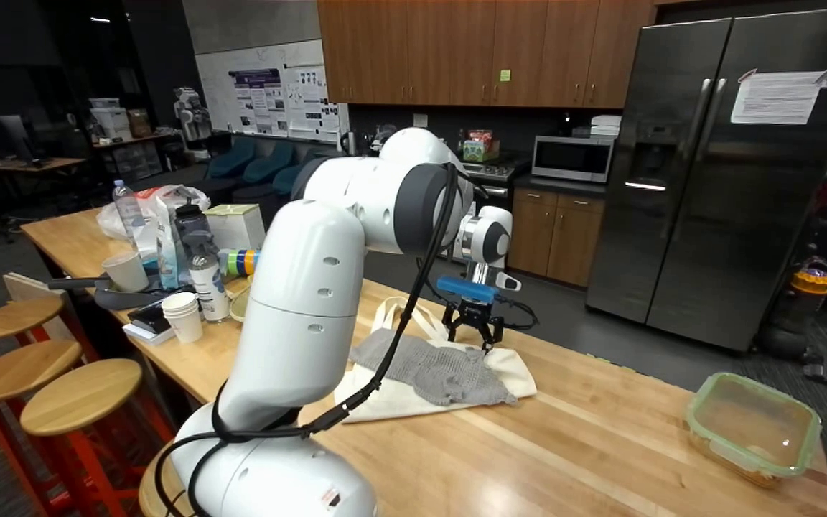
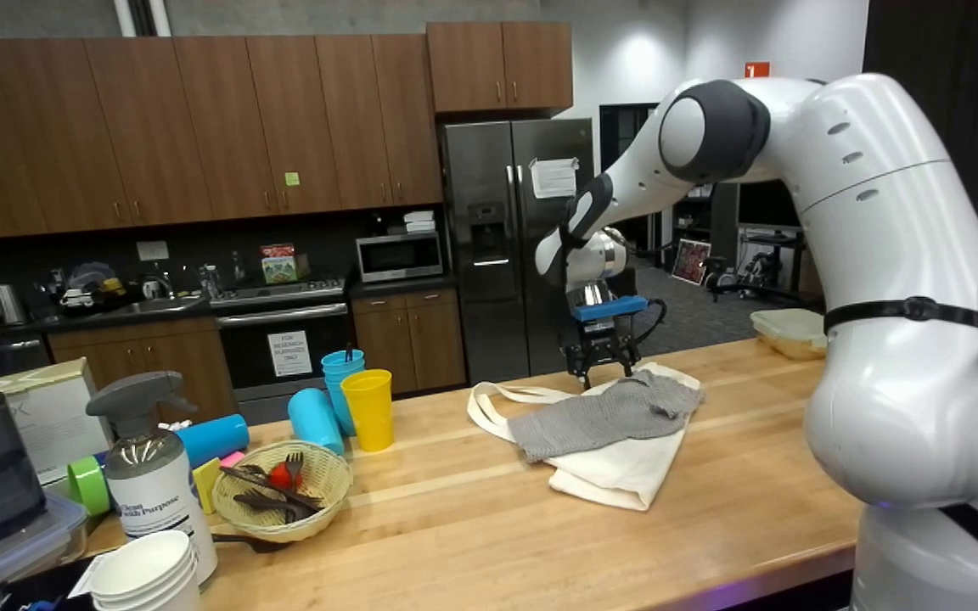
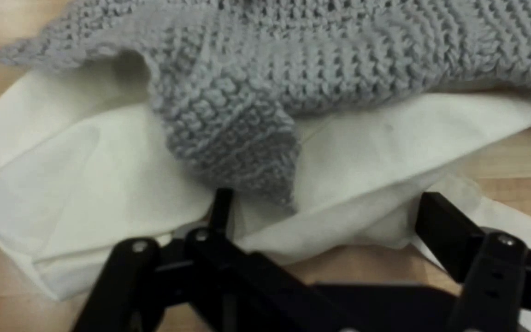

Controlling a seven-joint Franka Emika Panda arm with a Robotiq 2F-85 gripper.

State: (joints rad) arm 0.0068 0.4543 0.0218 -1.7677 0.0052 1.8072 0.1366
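Claw [image 3: 327, 205]: points down at the edge of a cream bag [image 2: 612, 488], its two fingers spread wide apart; whether either tip touches the fabric, I cannot tell.
Grey knit cloth [image 2: 599, 416]: lies loosely rumpled on top of the bag — in the wrist view a folded corner points toward the gap between the fingers.
Cream bag: spread on the wooden surface [image 2: 455, 543], showing past the knit on several sides; in the wrist view its folded edge crosses between the fingers.
Straps [image 2: 531, 394]: loop out from one end of the bag, onto the wood.
Blue block [image 2: 610, 308]: mounted just above the claw.
Arm [image 2: 888, 212]: white with dark joint covers, arched high over the surface.
Lidded container [image 1: 754, 424]: clear with a green rim, near an end of the surface, well apart from the bag.
Wicker basket [image 2: 336, 501]: holds dark forks [image 2: 264, 502] and something red [image 2: 285, 475].
Yellow cup [image 2: 368, 412]: upright, just beside the blue cups [image 2: 343, 386] — one of these is tilted.
Spray bottle [image 2: 154, 488]: stands near the basket, stacked paper cups [image 2: 145, 568] beside it.
Stools [image 1: 83, 395]: round wooden seats, red legs, next to the surface.
Oven [image 2: 247, 356]: a printed notice [image 2: 289, 353] on its door.
Fridge [image 1: 679, 187]: dark, doors shut, a sheet of paper [image 1: 781, 97] on one.
Microwave [image 1: 573, 158]: silver-framed, near the fridge.
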